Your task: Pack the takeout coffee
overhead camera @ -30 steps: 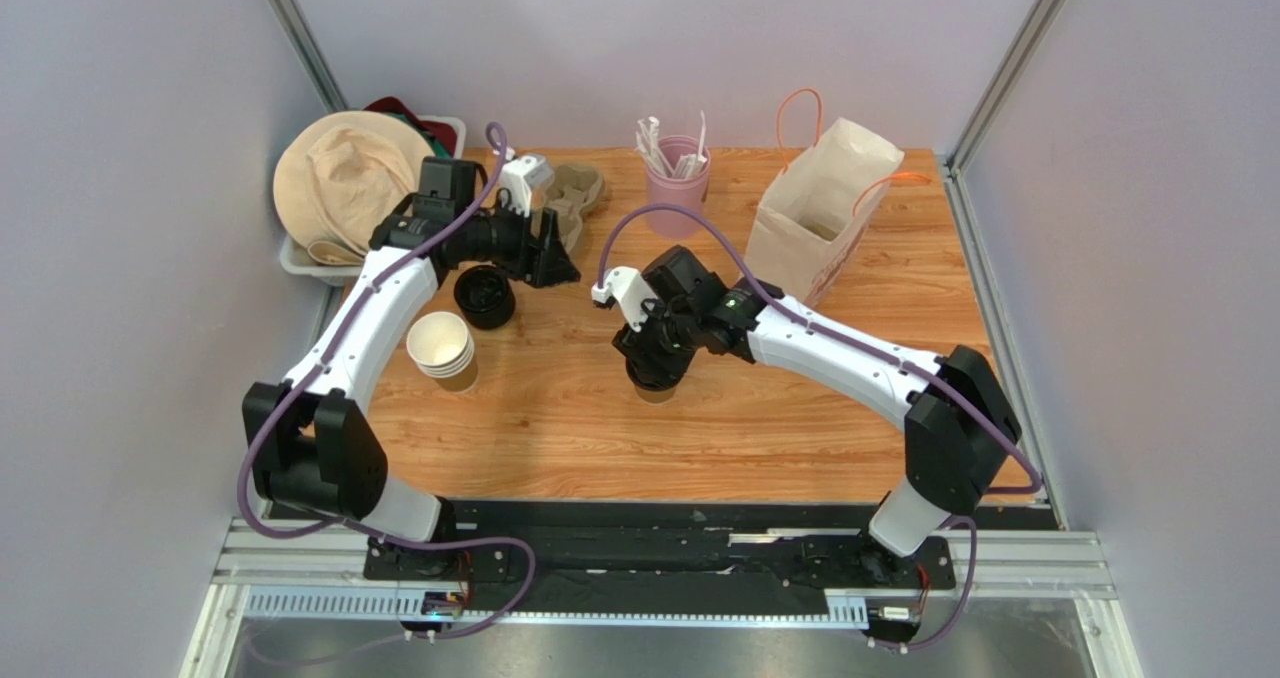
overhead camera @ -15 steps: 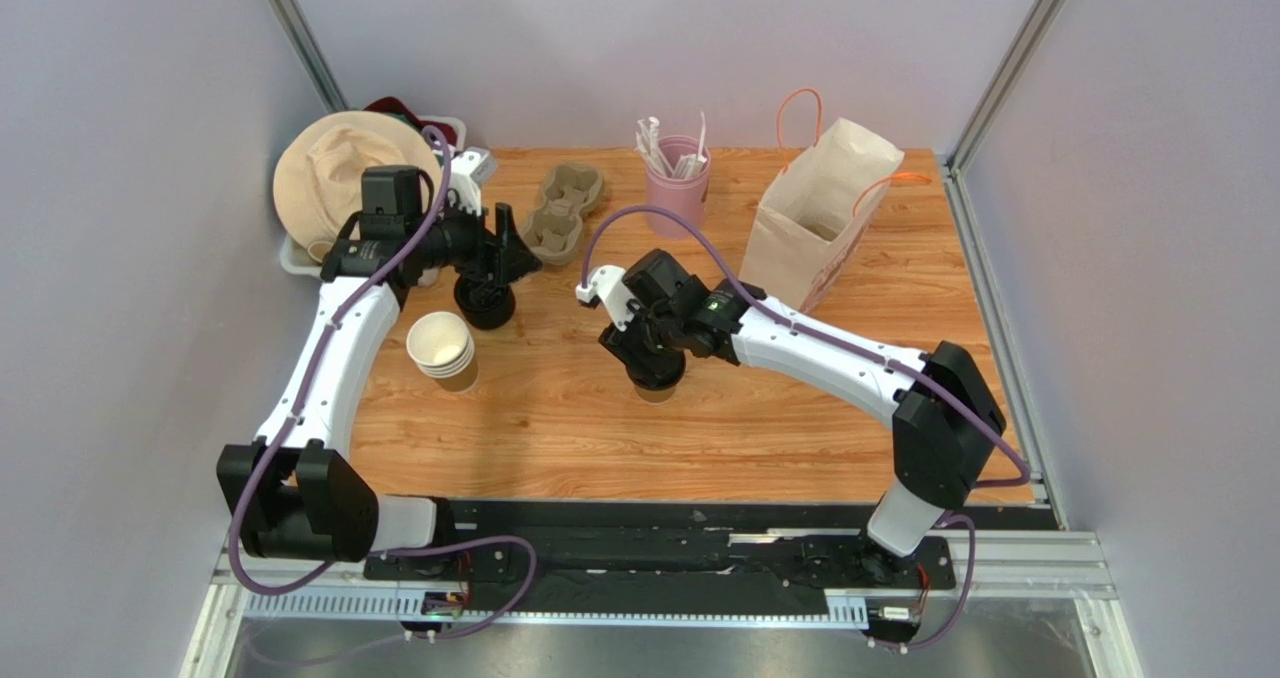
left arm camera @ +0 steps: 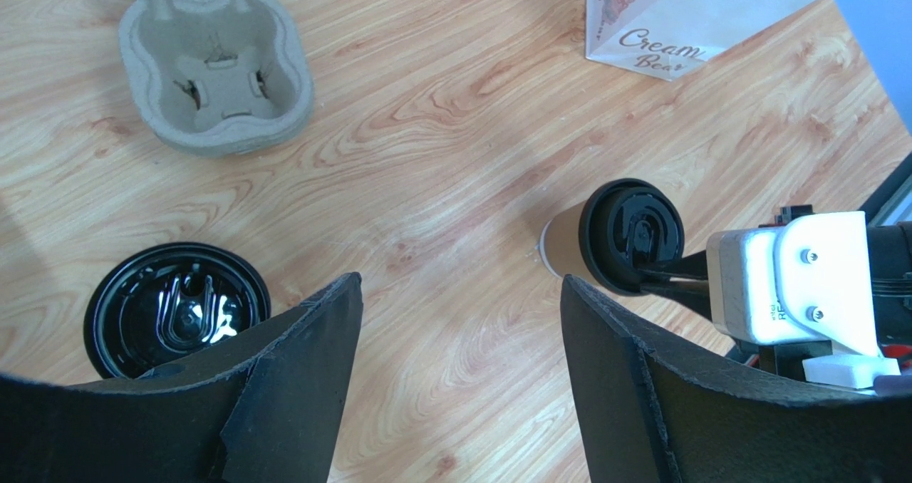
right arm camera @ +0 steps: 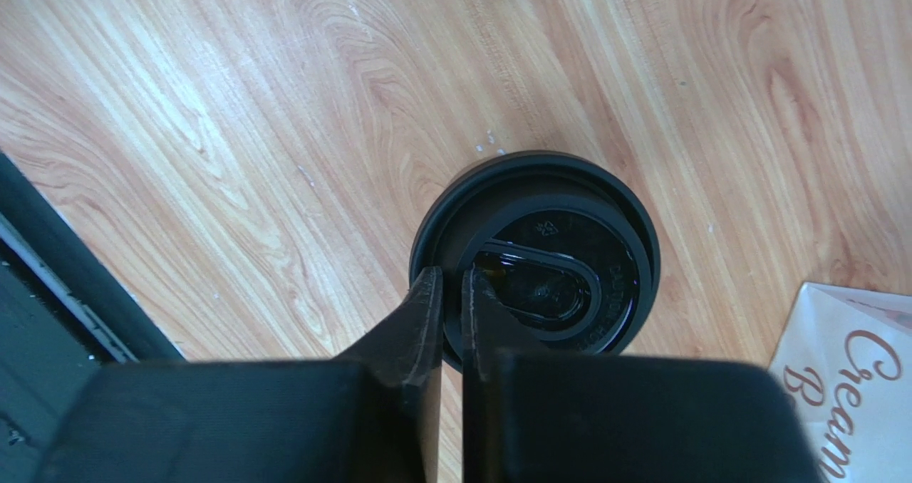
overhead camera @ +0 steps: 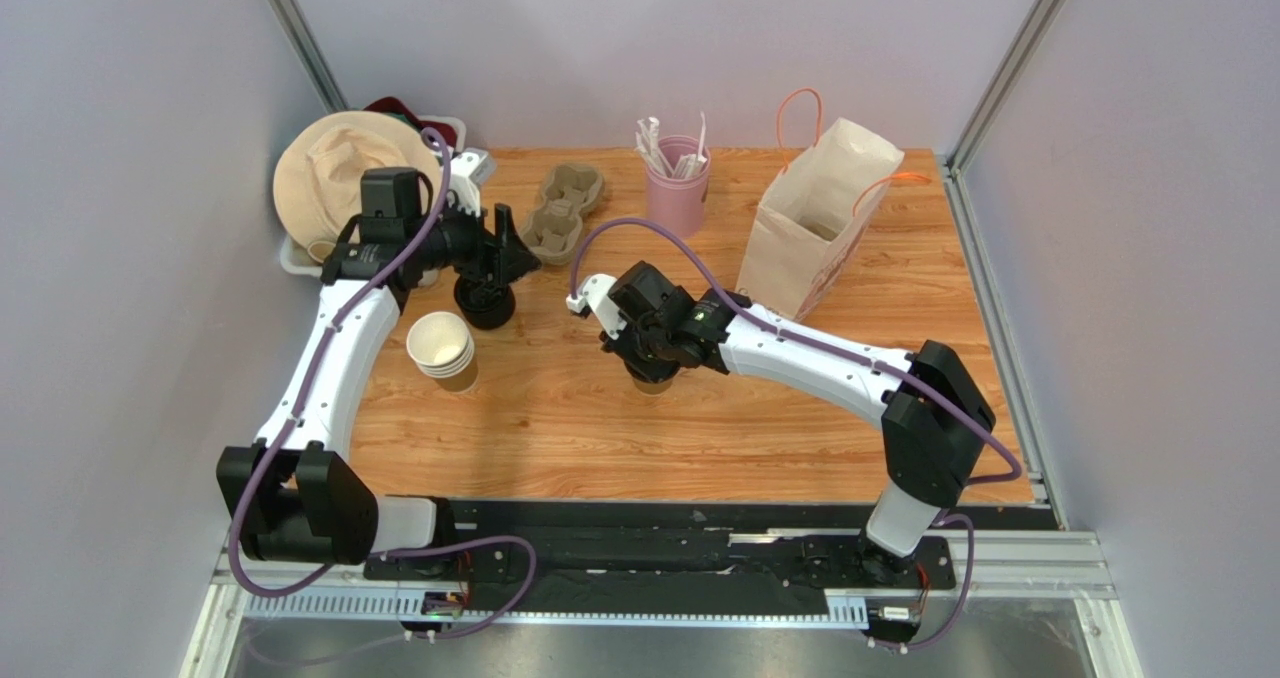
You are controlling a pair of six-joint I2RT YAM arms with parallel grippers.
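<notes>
The takeout coffee [left arm camera: 559,250] stands mid-table, a brown kraft cup wearing a black lid [right arm camera: 557,264]. From above it is mostly hidden under my right gripper [overhead camera: 649,351], with only a sliver of the cup [overhead camera: 652,386] showing. In the right wrist view the right gripper [right arm camera: 451,280] is shut, with only a thin slit between its fingers. Its tips sit over the lid's near-left edge. My left gripper [overhead camera: 507,243] hovers open and empty at the back left, above bare wood [left arm camera: 460,280]. A second black lid [overhead camera: 484,297] lies just below it.
A stack of paper cups [overhead camera: 442,348] stands left of centre. A pulp cup carrier [overhead camera: 564,210], a pink cup of white sticks [overhead camera: 676,176] and an open paper bag [overhead camera: 819,213] line the back. A bin holding a tan hat [overhead camera: 349,176] sits at the far left.
The right gripper's jaws have closed over the lid and that arm has shifted slightly left. The left arm drew back to the left a second ago and has since held still.
</notes>
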